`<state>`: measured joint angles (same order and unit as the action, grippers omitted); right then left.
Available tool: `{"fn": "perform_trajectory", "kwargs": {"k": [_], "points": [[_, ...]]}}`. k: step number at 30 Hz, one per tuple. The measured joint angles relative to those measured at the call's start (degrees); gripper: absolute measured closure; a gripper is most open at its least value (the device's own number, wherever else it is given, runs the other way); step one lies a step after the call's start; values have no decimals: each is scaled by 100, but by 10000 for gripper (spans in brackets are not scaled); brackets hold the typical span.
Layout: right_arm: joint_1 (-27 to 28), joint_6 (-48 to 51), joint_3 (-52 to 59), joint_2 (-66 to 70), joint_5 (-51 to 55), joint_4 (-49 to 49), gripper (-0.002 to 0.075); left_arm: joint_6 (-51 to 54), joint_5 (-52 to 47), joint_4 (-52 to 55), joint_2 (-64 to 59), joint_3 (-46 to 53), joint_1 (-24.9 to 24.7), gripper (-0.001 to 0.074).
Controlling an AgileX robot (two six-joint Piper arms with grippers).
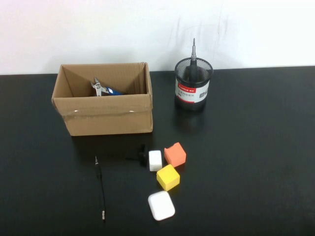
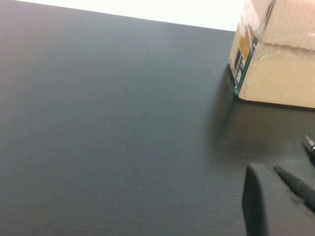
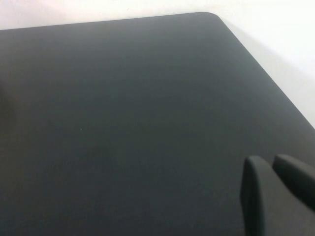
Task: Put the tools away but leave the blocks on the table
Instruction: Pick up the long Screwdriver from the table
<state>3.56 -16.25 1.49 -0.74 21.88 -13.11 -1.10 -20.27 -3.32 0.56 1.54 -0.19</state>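
Even, diffuse light is cast from above, and the white wall (image 1: 147, 29) is rendered bright, nearly washed out. Soft shadows are thrown toward the camera by the brown cardboard box (image 1: 106, 110) and the black mesh pen cup (image 1: 193, 83) onto the matte black tabletop (image 1: 256, 162). A faint sheen is seen on the tabletop in both wrist views. The left gripper (image 2: 278, 204) and the right gripper (image 3: 275, 194) are shown out of focus at the frame edge.
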Motion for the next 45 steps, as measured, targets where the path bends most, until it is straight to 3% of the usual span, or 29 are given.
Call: {"fn": "perform_trajectory", "kwargs": {"k": [27, 30, 38, 41, 45], "points": [[0, -14, 0, 0, 0, 0, 731, 0, 171, 0, 0, 0, 0, 739], [0, -14, 0, 0, 0, 0, 733, -171, 945, -357, 0, 2, 0, 739], [0, -14, 0, 0, 0, 0, 733, -758, 5014, -1042, 0, 2, 0, 739], [0, -14, 0, 0, 0, 0, 733, -795, 5378, -969, 7, -313, 0, 739], [0, -14, 0, 0, 0, 0, 733, -808, 4893, -1, 21, -1208, 0, 739]]}}
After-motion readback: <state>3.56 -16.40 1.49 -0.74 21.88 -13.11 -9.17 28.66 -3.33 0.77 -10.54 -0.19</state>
